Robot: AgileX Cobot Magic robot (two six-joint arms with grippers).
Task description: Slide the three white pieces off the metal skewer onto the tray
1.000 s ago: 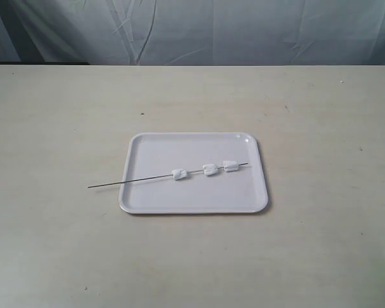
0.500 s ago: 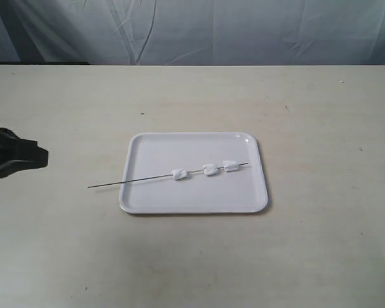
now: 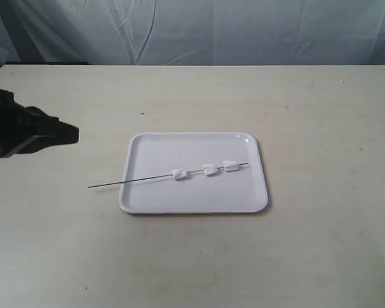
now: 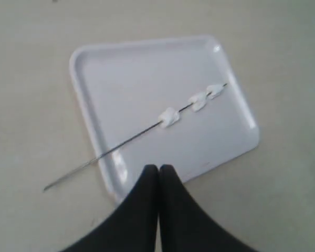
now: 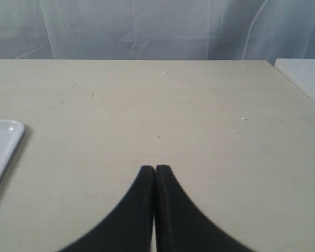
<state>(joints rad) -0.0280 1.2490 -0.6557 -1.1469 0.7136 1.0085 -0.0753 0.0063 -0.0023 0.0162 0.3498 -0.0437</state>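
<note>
Since half a second ago the left gripper (image 3: 74,133) has pushed further in toward the tray (image 3: 194,212) from its left side; nothing else has shifted. Its fingers are pressed together with nothing between them, and it is well apart from the tray's left rim. The right gripper (image 5: 155,169) is likewise clenched on nothing, out beyond the tray's right side with only a corner of the tray in its view.

Across the tray lies the metal skewer (image 3: 147,179), its bare end jutting out past the tray's left rim over the table (image 3: 321,256). The three white pieces (image 3: 210,169) are threaded along the part inside the tray, toward its right rim.

The step in hand looks like the reach for that bare end. To do it well, the jaws should part before coming down, then pinch the rod squarely just outside the tray's left rim. It is thin and likely to roll or slip.

Beyond the tray's far rim hangs a pale curtain (image 3: 244,29). No brand, label or writing can be read anywhere.
</note>
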